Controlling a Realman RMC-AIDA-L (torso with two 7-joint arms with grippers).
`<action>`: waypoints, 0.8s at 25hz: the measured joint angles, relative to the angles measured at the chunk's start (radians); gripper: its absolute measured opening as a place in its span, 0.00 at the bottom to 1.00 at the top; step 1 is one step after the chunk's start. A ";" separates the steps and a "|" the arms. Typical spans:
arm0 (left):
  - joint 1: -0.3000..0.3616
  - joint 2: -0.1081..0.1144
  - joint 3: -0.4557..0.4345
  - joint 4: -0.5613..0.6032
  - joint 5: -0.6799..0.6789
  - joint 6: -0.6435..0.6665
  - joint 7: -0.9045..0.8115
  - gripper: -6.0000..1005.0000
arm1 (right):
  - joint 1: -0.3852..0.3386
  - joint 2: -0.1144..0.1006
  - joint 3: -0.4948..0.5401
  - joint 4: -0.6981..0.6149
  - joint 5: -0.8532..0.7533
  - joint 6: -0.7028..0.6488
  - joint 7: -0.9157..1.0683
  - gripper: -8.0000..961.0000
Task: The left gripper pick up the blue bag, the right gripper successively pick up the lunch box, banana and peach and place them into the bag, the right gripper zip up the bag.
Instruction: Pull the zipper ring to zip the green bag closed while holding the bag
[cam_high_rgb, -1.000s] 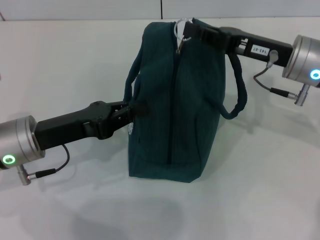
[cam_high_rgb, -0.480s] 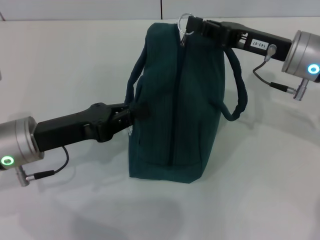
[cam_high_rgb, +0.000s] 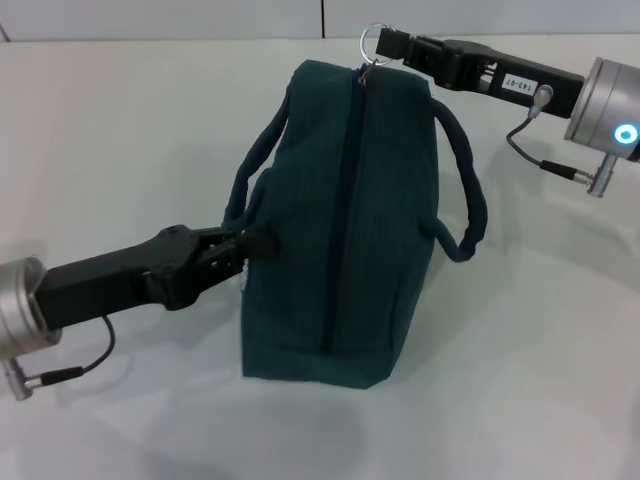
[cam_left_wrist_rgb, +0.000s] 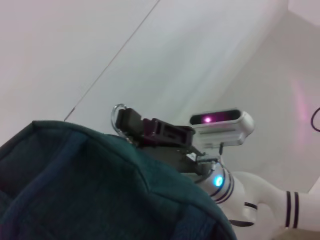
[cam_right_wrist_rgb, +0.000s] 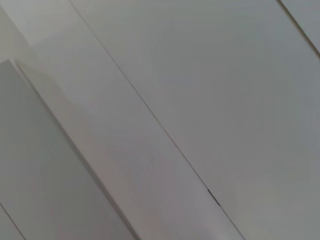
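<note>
The blue bag (cam_high_rgb: 340, 220) stands on the white table (cam_high_rgb: 120, 120) with its zipper (cam_high_rgb: 345, 200) running shut along the top. My left gripper (cam_high_rgb: 245, 243) is shut on the bag's near-side handle (cam_high_rgb: 252, 165), low at the bag's left face. At the bag's far top end my right gripper (cam_high_rgb: 388, 45) is shut on the zipper's ring pull (cam_high_rgb: 371, 38). The left wrist view shows the bag (cam_left_wrist_rgb: 75, 190) with the right gripper (cam_left_wrist_rgb: 131, 123) on the ring pull (cam_left_wrist_rgb: 115, 116) above it. Lunch box, banana and peach are out of view.
The bag's other handle (cam_high_rgb: 468, 190) hangs loose on the right side. White table surface lies all around the bag. The right wrist view shows only pale flat panels (cam_right_wrist_rgb: 160, 120).
The right gripper has drawn the ring pull farther back and up to the bag's end. The left gripper has slid down and left, and the bag has leaned and shifted with it.
</note>
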 joint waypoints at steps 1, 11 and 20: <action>0.001 0.001 0.000 0.000 -0.001 0.004 -0.001 0.06 | 0.000 0.000 0.000 0.000 0.000 0.002 -0.003 0.07; 0.033 0.018 -0.003 0.001 0.000 0.042 -0.006 0.08 | -0.010 0.001 0.002 0.000 0.003 0.013 -0.019 0.07; 0.067 0.018 0.002 0.002 0.006 0.044 0.000 0.14 | -0.014 0.002 -0.005 0.000 0.006 0.017 -0.021 0.07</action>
